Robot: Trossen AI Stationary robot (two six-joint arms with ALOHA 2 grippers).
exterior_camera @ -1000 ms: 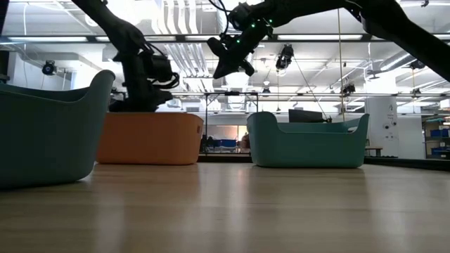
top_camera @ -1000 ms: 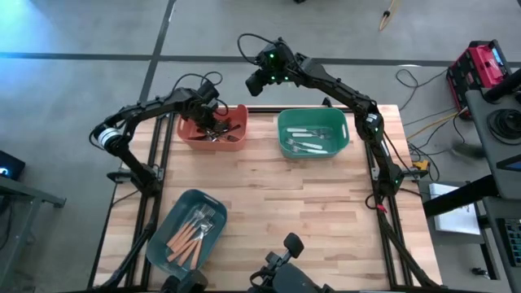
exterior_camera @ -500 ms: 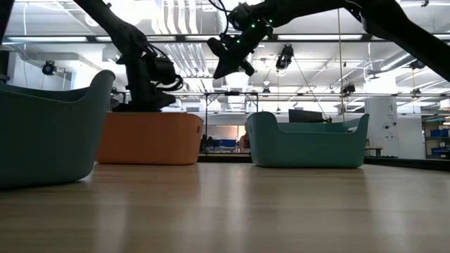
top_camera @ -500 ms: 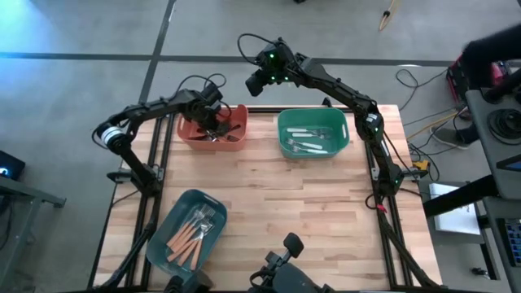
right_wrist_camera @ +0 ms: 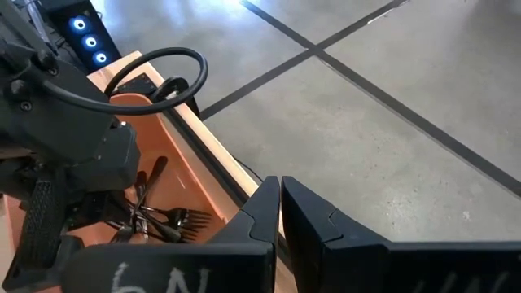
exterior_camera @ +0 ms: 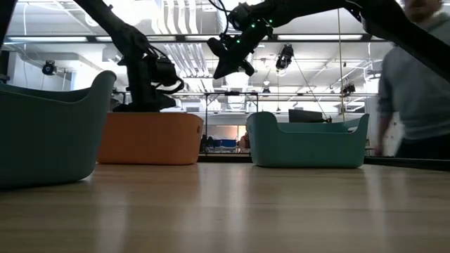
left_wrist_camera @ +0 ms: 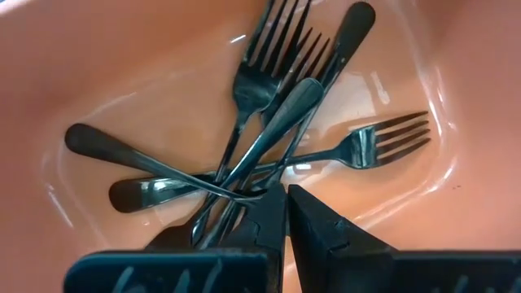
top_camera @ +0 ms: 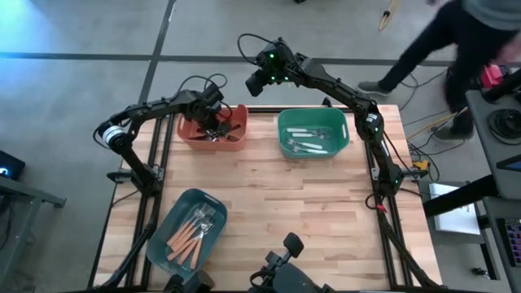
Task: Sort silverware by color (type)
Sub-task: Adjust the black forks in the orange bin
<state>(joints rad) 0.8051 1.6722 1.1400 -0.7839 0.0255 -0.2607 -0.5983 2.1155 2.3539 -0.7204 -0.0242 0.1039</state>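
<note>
- The left gripper (left_wrist_camera: pixel 285 213), jaws clenched on nothing, hangs over the all-black forks (left_wrist_camera: pixel 269 122) piled in the orange plastic bin (top_camera: pixel 213 135).
- The right gripper (right_wrist_camera: pixel 279 203), jaws clenched and empty, hovers beyond the table's far edge.
- White-handled utensils (top_camera: pixel 308 140) lie in the green bin (top_camera: pixel 281 135); orange-handled ones (top_camera: pixel 186 240) in the blue bin (top_camera: pixel 163 234).

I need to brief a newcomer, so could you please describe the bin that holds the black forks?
On the wooden table, look along the far edge, where two bins sit side by side. It is the orange bin on the left, under the left pincer; its neighbour is green and holds white-handled pieces.
</note>
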